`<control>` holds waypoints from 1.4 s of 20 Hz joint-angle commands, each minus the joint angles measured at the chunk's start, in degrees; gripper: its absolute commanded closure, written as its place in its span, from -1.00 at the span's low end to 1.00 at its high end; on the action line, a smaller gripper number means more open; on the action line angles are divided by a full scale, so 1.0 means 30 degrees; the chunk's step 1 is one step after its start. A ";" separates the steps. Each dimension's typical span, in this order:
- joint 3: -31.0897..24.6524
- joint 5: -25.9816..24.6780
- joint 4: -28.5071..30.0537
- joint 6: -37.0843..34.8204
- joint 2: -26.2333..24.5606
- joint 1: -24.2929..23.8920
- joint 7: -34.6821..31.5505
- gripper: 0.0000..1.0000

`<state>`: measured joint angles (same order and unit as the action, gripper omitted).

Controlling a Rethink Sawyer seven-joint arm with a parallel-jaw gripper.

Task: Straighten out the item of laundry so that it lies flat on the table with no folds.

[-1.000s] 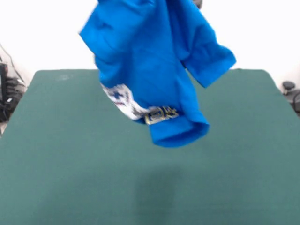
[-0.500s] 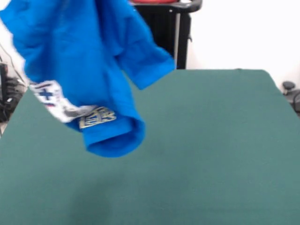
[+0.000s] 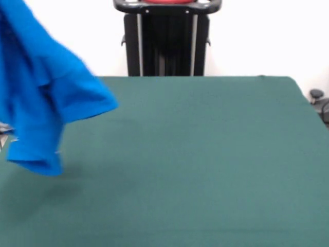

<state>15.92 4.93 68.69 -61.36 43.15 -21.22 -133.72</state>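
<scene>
gripper: out of frame, grip state unknown | T-shirt [image 3: 41, 103]: hangs bunched over table [image 3: 205, 154] edge (presumably below the gripper) | advice: we lower slowly, dragging the hem so the cloth unrolls flat

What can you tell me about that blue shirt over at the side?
The blue T-shirt is bright blue, soft cloth, bunched and hanging in the air at the picture's left edge, partly cut off by it. One short sleeve sticks out to the right, and a hemmed end dangles lowest. A sliver of white print shows at the left edge. It looks lifted clear of the green table, with a faint shadow beneath. What holds it is out of view.
</scene>
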 commanded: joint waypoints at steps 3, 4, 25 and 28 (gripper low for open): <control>-0.3560 -0.2792 0.6027 0.3742 -0.0709 0.0040 0.5992 1.00; -0.3624 -0.3141 0.6074 0.3924 -0.0845 0.0119 0.5693 1.00; -0.9120 -0.3210 0.9335 0.4937 -0.2022 -0.1201 0.3582 1.00; -0.9712 -0.3020 0.9398 0.5118 -0.2248 -0.1178 0.2981 1.00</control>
<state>-2.29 -5.70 87.63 -49.09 41.82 -25.39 -133.72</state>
